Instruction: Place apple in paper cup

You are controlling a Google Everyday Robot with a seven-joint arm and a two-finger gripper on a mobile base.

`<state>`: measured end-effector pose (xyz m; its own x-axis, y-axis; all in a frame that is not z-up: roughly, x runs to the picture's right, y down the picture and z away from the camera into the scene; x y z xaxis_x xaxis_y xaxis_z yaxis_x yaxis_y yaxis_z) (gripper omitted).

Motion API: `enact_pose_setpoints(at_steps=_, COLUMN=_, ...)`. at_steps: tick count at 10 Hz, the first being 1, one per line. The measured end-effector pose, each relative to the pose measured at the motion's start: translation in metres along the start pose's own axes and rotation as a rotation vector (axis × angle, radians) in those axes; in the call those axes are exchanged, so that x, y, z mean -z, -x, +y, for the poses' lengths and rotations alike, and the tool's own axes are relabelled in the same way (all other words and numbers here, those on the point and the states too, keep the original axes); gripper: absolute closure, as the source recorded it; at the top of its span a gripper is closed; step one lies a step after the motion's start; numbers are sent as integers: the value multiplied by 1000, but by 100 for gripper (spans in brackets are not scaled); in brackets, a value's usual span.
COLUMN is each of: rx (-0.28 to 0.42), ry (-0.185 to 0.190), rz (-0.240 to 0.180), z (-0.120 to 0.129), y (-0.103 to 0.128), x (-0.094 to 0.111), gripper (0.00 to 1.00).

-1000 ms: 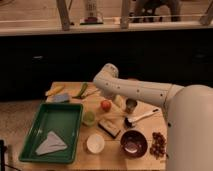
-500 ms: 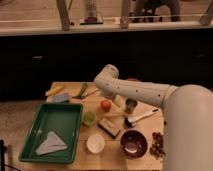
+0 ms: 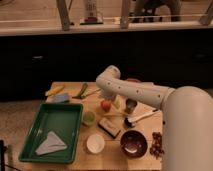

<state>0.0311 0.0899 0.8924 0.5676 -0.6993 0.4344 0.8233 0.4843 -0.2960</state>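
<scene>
A: Front edge?
B: The paper cup point(image 3: 95, 143), only its pale inside showing; green tray point(image 3: 30, 134) by the left edge holds a grey cloth point(image 3: 50, 145).
A: And the apple point(image 3: 105, 105)?
B: Mid-bench, on the wood (outside every container). The gripper point(image 3: 111, 98) is just behind it; not gripping.

The white arm point(image 3: 145, 94) fills the lower right of the frame as a broad shell, then narrows and reaches leftward to a rounded joint just left of centre, where it bends downward. The gripper point(image 3: 106, 97) hangs below that joint near mid-frame, pointing down.
</scene>
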Motion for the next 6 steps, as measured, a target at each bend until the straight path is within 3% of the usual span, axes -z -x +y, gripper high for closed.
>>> enact_pose_setpoints(at_steps=4, rx=-40, ry=-40, rz=-67, z=5, y=-3, x=-14, gripper=23)
enact_pose_setpoints(at_steps=5, rx=-45, ry=-44, rz=-78, z=5, y=-2, x=-16, gripper=30)
enact_pose_setpoints(at_steps=6, rx=-50, ry=-48, rz=-89, z=5, y=-3, x=-21, gripper=42)
